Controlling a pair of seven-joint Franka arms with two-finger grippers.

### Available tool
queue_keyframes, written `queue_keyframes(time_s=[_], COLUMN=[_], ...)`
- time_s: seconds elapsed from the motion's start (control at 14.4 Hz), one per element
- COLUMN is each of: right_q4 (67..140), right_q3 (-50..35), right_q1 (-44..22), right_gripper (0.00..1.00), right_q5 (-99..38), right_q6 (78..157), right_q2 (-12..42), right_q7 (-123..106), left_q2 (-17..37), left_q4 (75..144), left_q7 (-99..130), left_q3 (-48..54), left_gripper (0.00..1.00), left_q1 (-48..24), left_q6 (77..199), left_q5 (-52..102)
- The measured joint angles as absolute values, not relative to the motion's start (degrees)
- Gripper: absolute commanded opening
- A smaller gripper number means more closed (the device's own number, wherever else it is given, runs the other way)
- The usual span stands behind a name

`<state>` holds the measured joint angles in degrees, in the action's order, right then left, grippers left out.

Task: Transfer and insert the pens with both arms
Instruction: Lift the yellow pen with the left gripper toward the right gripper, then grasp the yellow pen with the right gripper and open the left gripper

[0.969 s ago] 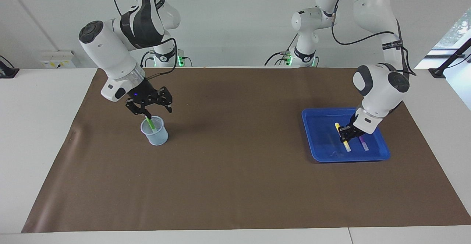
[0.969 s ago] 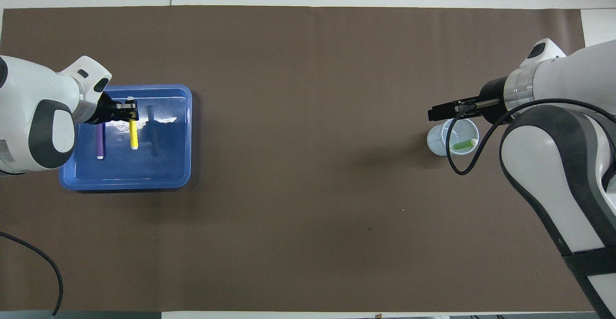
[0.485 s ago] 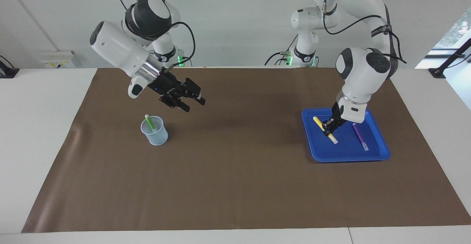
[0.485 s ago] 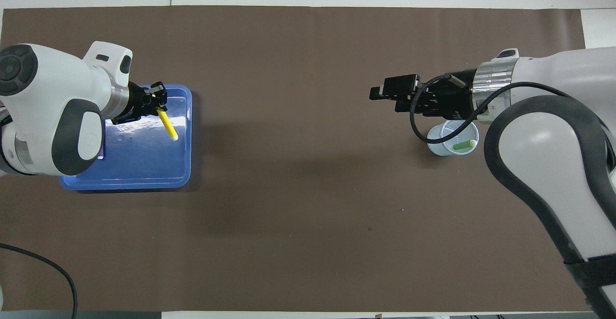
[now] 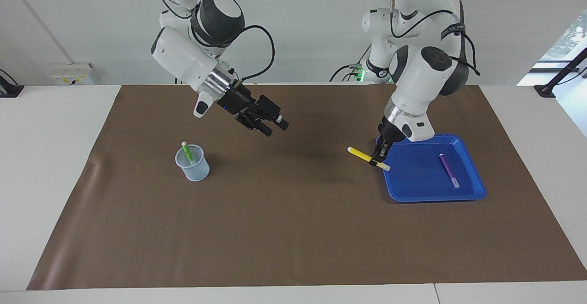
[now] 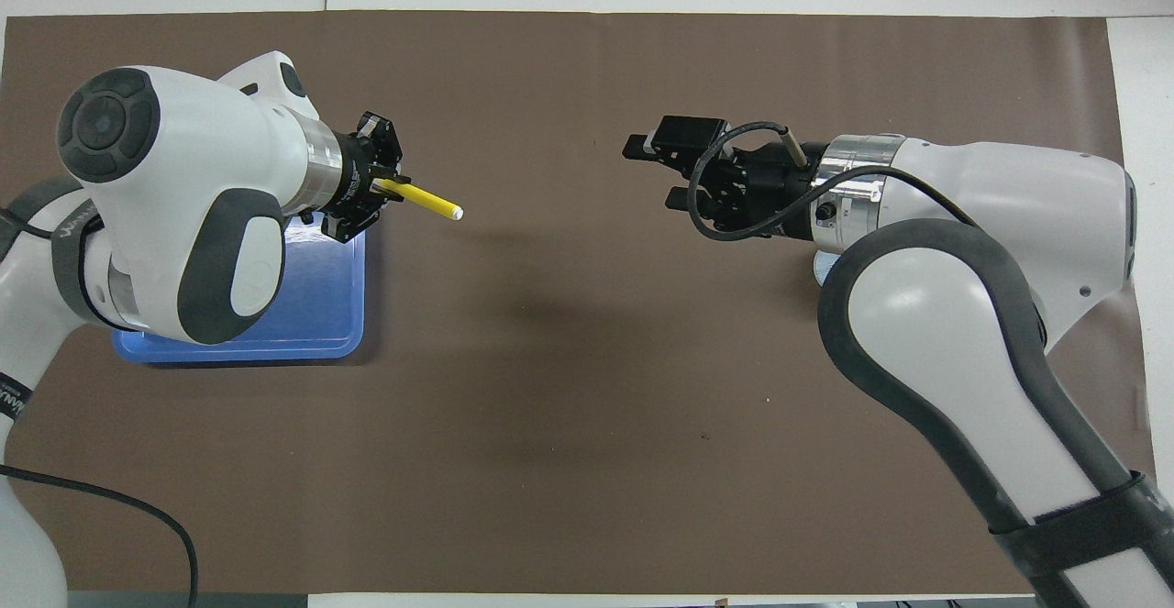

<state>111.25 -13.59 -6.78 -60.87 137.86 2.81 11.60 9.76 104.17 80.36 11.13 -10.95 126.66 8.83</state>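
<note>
My left gripper [image 5: 379,156] is shut on the yellow pen [image 5: 362,156] and holds it level in the air over the edge of the blue tray [image 5: 431,191]. The pen points toward the middle of the table. In the overhead view the left gripper [image 6: 383,190] holds the yellow pen [image 6: 426,201], its pale tip toward the right arm. My right gripper [image 5: 271,126] is open and empty, raised over the mat, and points toward the pen; it also shows in the overhead view [image 6: 658,172]. The green pen [image 5: 186,152] stands in a clear cup [image 5: 193,166]. The purple pen [image 5: 448,169] lies in the tray.
A brown mat [image 5: 293,230] covers the table. In the overhead view my left arm hides the purple pen and part of the tray [image 6: 316,315]. My right arm hides nearly all of the cup.
My left gripper has lifted the yellow pen out of the tray and carried it toward the middle. My right gripper has left the cup, risen and moved toward the middle.
</note>
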Motion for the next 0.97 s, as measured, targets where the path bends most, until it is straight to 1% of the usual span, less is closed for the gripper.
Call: queue_keyframes(time_s=[0.14, 0.35, 0.55, 0.69, 0.76, 0.83, 0.97], right_q4=[112.34, 114.43, 115.13, 115.94, 116.21, 116.47, 117.17], right_q3=[-13.51, -13.46, -13.59, -13.65, -13.63, -13.63, -13.63], right_q1=[-6.67, -7.32, -10.51, -11.32, -11.32, -11.37, -11.65], right_gripper=[0.93, 0.92, 0.92, 0.91, 0.9, 0.86, 0.81], right_q5=[-67.33, -80.41, -82.25, -82.25, -82.25, -82.16, -82.04], right_q6=[138.48, 139.63, 141.91, 142.49, 142.51, 142.51, 142.63], right_q2=[2.83, 3.07, 3.09, 3.06, 3.05, 3.05, 3.07], right_q7=[5.16, -5.32, -5.86, -5.87, -6.09, -6.64, -8.08], left_q2=[9.74, 9.39, 9.1, 9.09, 9.09, 9.1, 9.1], left_q4=[103.37, 102.98, 102.92, 102.91, 102.91, 102.91, 102.91], left_q7=[86.64, 92.83, 98.97, 103.36, 104.89, 105.79, 106.44], left_q3=[11.15, 11.29, 11.54, 11.67, 11.74, 11.75, 11.8], left_gripper=[0.0, 0.0, 0.0, 0.0, 0.0, 0.0, 0.0], left_q1=[-13.26, -15.5, -17.42, -19.15, -20.05, -20.68, -21.35], left_q6=[126.66, 126.8, 129.7, 133.44, 134.37, 134.77, 135.05], left_q5=[10.75, 17.62, 20.39, 20.43, 20.43, 20.43, 20.44])
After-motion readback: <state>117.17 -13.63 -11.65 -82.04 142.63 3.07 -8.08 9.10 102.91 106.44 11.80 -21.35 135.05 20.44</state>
